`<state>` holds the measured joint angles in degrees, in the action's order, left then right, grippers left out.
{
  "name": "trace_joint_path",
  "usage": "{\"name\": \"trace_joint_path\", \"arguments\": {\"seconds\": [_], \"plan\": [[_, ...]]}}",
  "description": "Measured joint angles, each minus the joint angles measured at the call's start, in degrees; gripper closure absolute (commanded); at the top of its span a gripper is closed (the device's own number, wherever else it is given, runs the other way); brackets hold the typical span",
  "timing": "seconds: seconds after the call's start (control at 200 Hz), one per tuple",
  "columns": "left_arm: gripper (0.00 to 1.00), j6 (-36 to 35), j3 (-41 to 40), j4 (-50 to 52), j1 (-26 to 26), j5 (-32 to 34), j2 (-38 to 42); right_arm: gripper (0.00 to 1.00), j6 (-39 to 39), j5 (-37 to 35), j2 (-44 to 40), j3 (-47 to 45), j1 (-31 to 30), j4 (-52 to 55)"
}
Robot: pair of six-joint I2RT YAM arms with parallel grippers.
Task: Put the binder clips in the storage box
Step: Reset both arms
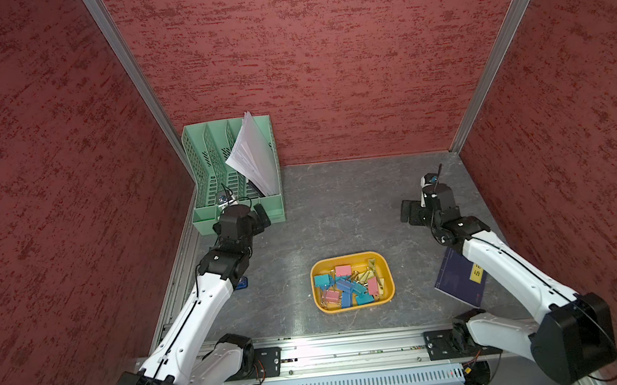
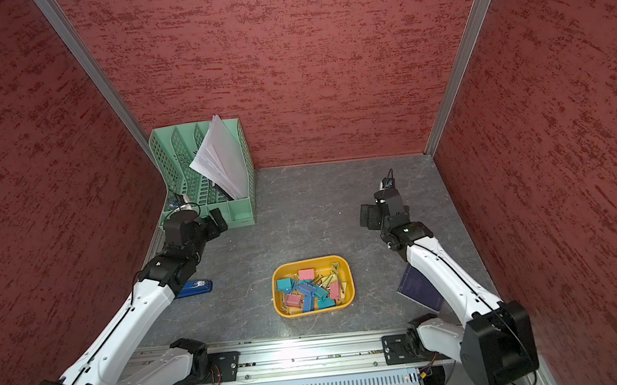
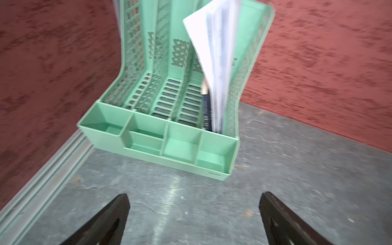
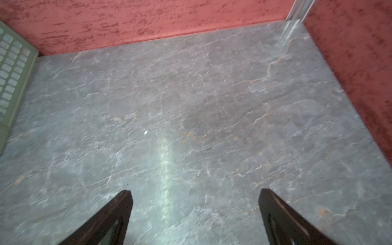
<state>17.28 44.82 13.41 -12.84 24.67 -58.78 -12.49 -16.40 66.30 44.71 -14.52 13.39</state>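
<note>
Binder clips (image 1: 350, 284) lie heaped inside the yellow storage box (image 1: 385, 269), lower centre in both top views. Left gripper (image 3: 194, 195), mid-left by the green organizer (image 3: 148, 156), has its jaws wide apart. Right gripper (image 4: 195, 191), mid-right over the grey table (image 4: 191, 95), is spread likewise.

My left pincer (image 3: 195, 194), spread wide over the grey marbled desk (image 3: 297, 161), faces a mint-green perforated plastic organizer (image 3: 161, 146) holding white papers (image 3: 214, 53).

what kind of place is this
Likely a robot lab test cell dressed as an office desk: red textured panels enclose a grey tabletop, two robot arms sit on a front rail, and office items stand there, a mint file organizer and a yellow storage box of binder clips.
</note>
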Motion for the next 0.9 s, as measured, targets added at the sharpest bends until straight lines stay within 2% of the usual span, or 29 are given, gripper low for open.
{"name": "trace_joint_path", "arguments": {"seconds": [0.16, 0.291, 0.456, 0.606, 0.736, 0.902], "plan": [[0.00, -4.0, -9.0, -9.5, 6.6, 0.0, -0.1, 0.02, 9.4, -6.4, 3.3, -14.1, 0.3, -25.3], [0.00, -5.9, -14.6, -16.6, 13.1, -2.2, -0.1, 0.02, 15.1, -12.1, 9.7, -20.3, 0.9, -40.7], [0.00, -6.9, -17.1, -24.4, 18.1, -6.0, -1.7, 0.01, 16.5, -10.5, 11.3, -25.4, 3.3, -54.7], [0.00, -7.1, -17.6, -30.0, 18.4, -9.6, -5.8, 0.02, 17.3, -7.1, 17.8, -27.0, 4.2, -66.1], [0.00, -8.4, -21.4, -39.1, 17.2, -11.0, -10.3, 0.02, 17.0, -3.3, 19.4, -27.3, 5.4, -68.5], [0.00, -10.3, -24.7, -50.7, 15.2, -11.5, -19.8, 0.02, 15.5, -0.2, 21.5, -26.2, 8.5, -70.1]]}}
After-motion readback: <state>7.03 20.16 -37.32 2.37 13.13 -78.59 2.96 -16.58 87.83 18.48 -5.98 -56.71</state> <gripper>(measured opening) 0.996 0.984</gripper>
